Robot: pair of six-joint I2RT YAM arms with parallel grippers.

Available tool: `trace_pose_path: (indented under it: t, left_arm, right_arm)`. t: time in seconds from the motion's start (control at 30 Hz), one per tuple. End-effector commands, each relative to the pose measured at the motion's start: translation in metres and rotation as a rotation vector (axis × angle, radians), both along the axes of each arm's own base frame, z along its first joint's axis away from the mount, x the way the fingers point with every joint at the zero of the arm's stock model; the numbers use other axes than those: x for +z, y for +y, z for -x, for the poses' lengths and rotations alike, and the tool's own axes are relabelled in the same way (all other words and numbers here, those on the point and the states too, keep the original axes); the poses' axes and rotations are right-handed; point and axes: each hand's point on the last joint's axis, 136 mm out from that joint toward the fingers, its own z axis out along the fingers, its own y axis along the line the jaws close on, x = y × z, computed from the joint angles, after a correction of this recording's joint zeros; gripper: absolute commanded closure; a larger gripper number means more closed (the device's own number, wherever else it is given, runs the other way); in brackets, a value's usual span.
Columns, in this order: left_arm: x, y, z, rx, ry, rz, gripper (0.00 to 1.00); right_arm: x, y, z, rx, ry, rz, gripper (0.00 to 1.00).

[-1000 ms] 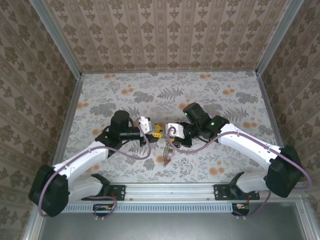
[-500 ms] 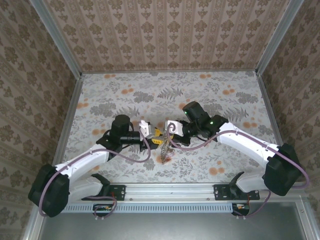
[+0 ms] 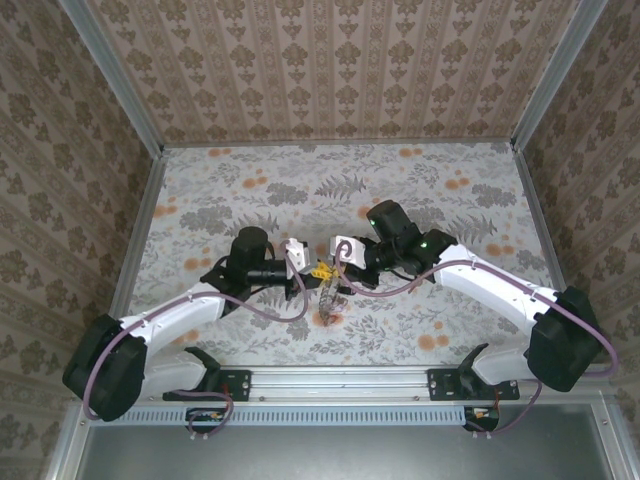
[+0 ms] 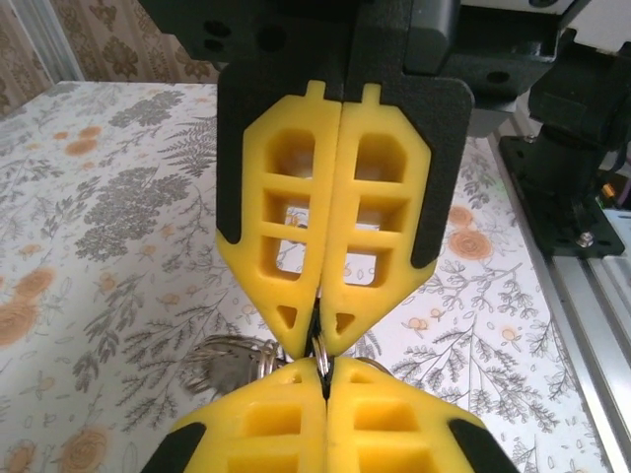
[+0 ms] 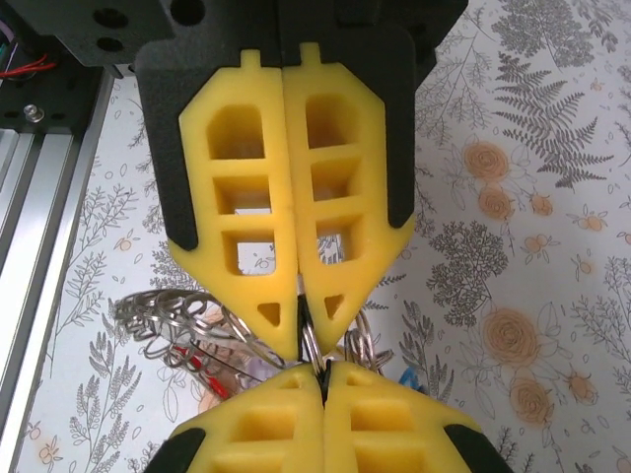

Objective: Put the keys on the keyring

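You're looking at tabletop (image 3: 250, 180) under floral cloth: grey ferns, orange blooms, pale ground. Walls (image 3: 330, 70) on far, left and right sides: beige damask wallpaper, vertical stripes. Aluminium posts (image 3: 112, 75) rise at far corners. Aluminium rail (image 3: 340, 380) runs along near edge, slotted grey strip (image 3: 340, 413) below it. Light soft, even.

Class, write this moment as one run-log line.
left gripper: shut on keyring | right gripper: shut on keyring, tips facing | keys: bunched below tips
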Motion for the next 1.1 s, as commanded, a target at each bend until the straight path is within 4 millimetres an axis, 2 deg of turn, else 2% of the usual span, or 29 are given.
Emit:
trace_pose_path:
  t: [0.0,0.03,0.1,0.17,0.33,0.5,0.6,0.73,1.07]
  left_arm:
    - [0.014,-0.004,-0.006,0.006,-0.052,0.023,1.0]
    - [0.016,-0.004,-0.005,0.002,-0.059,0.031,1.0]
    - [0.019,-0.004,-0.003,-0.002,-0.064,0.055,1.0]
    - [0.023,-0.003,-0.002,-0.012,-0.057,0.087,1.0]
    - [0.036,-0.001,0.004,-0.046,-0.052,0.161,1.0]
    - [0.044,0.0,0.009,-0.079,-0.062,0.198,1.0]
    - [0.048,-0.001,0.011,-0.098,-0.06,0.22,1.0]
    - [0.051,-0.002,0.01,-0.095,-0.055,0.252,1.0]
    - [0.054,-0.004,0.007,-0.088,-0.059,0.278,1.0]
  right_arm:
    - [0.008,0.009,0.005,0.029,0.017,-0.061,1.0]
    - [0.009,0.008,0.005,0.023,0.016,-0.068,1.0]
    - [0.011,0.006,0.005,0.016,0.02,-0.091,0.88]
    - [0.015,0.001,0.005,0.002,0.041,-0.142,0.83]
    - [0.029,-0.009,0.008,-0.01,0.083,-0.284,0.81]
    - [0.034,-0.012,0.01,-0.007,0.092,-0.339,0.8]
    - [0.035,-0.01,0.01,0.004,0.1,-0.355,0.74]
    - [0.034,-0.008,0.009,0.011,0.104,-0.359,0.74]
    - [0.038,-0.007,0.013,0.036,0.105,-0.379,0.79]
